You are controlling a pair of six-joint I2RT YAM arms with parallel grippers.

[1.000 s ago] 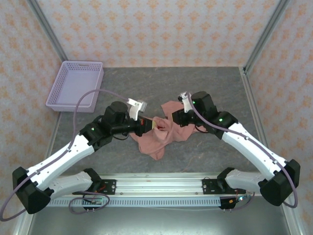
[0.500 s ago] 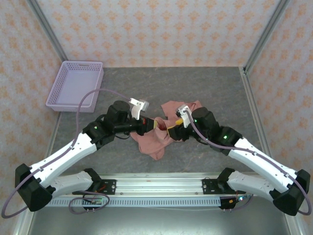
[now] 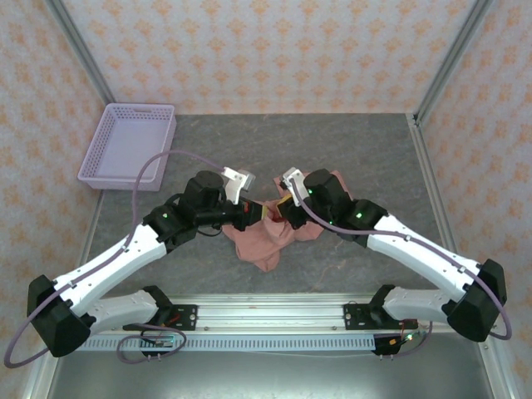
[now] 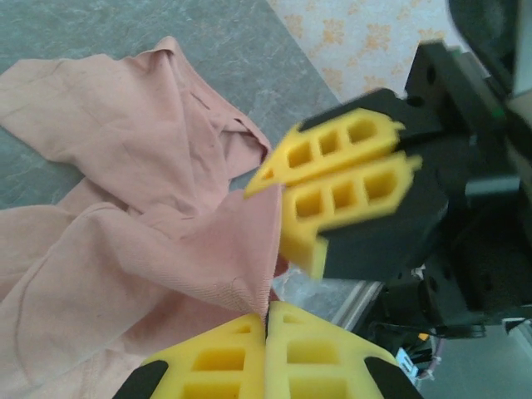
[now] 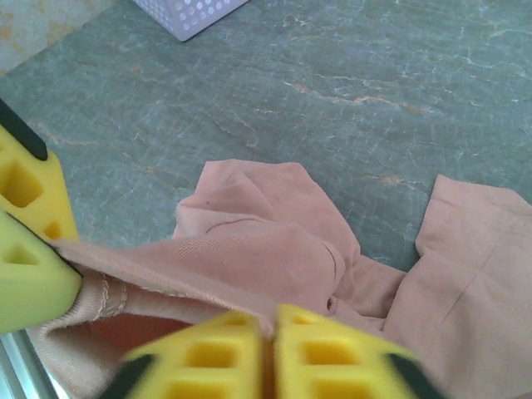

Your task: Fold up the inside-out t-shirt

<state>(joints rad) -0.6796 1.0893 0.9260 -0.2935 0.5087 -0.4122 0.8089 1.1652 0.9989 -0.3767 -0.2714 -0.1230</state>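
Right tool [image 5: 270, 326] moved in, clamping t-shirt [image 5: 249, 249]; basket [image 3: 116, 183] apart.

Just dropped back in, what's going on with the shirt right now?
Both arms meet over the salmon-pink t-shirt, which lies crumpled in the middle of the table. The left gripper is shut on a pinch of cloth. The right gripper is shut on the fabric edge close beside it. No neat fold is made yet. The lilac basket sits apart at the far left corner.
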